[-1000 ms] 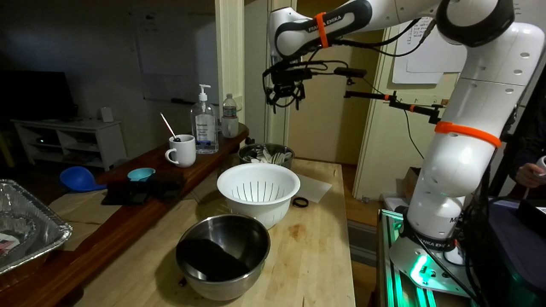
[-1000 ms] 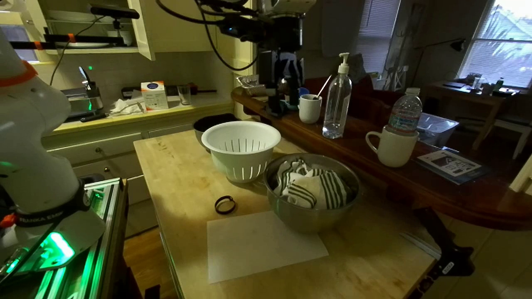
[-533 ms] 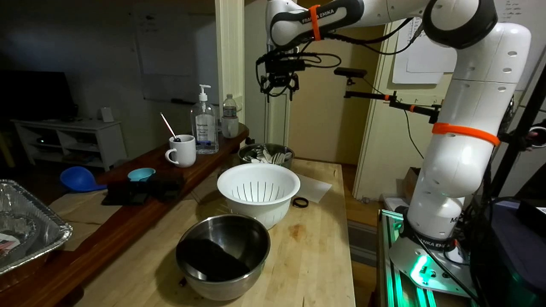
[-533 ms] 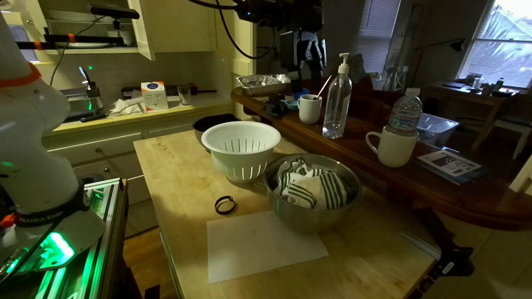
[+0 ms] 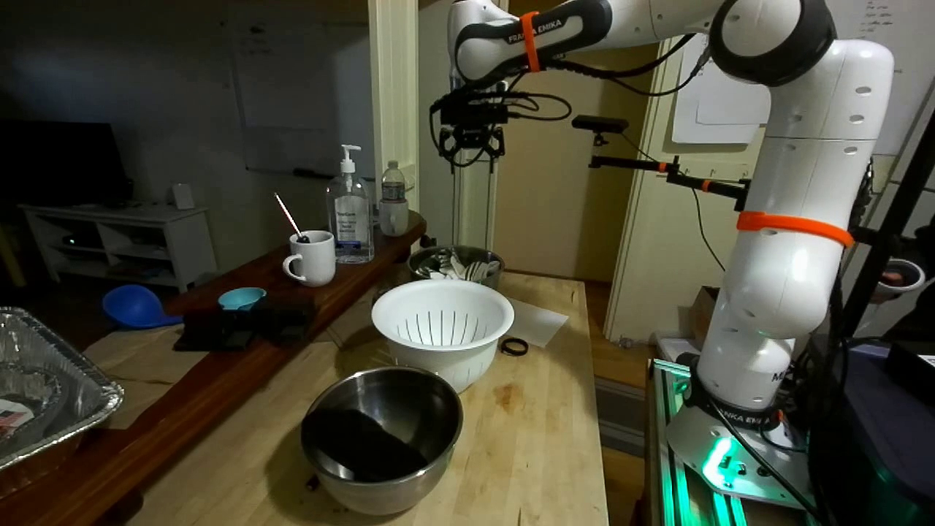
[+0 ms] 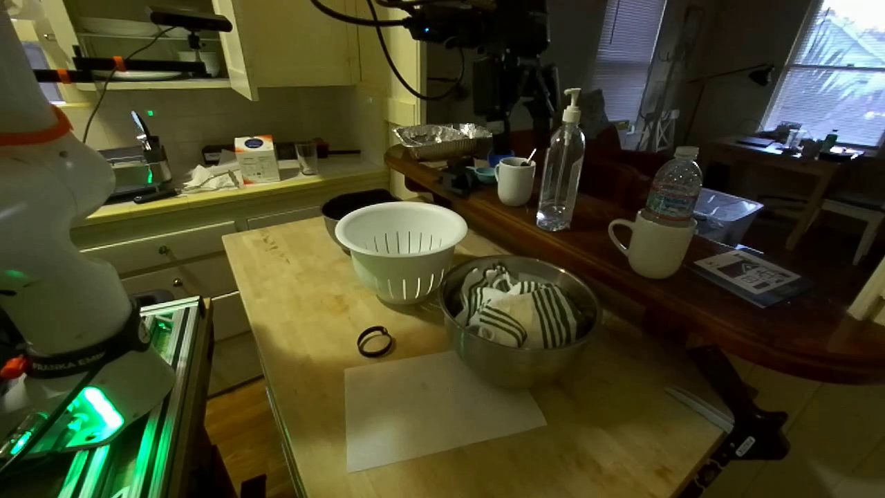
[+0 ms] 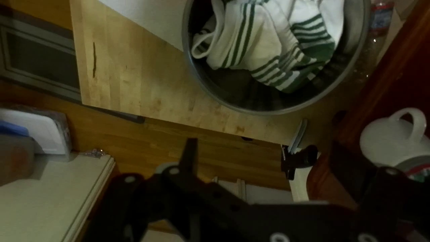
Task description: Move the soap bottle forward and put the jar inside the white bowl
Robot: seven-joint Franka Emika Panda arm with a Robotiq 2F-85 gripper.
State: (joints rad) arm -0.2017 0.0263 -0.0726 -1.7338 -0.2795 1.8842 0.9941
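Observation:
The soap bottle (image 5: 352, 223), clear with a white pump, stands upright on the dark wooden ledge; it also shows in an exterior view (image 6: 560, 181). On the light wooden table sits the white bowl (image 5: 445, 310), ribbed and slotted like a colander, with nothing visible inside. I cannot make out the jar in any view. My gripper (image 5: 472, 166) hangs high in the air, its fingertips below the level of the pump head and apart from everything. Its fingers are spread with nothing between them, as the wrist view shows with the gripper (image 7: 265, 148) over the table's end and floor.
A steel bowl (image 6: 522, 360) with a striped cloth and a dark-inside steel bowl (image 5: 383, 446) flank the white bowl. On the ledge stand a mug with a utensil (image 5: 313, 259) and a mug (image 6: 657, 249) holding a water bottle (image 6: 674, 187). A clamp (image 6: 747, 429) grips the table edge.
My gripper has risen and swung towards the ledge side, leftward in an exterior view and rightward in an exterior view. It stays open. The bottle and bowls have not moved.

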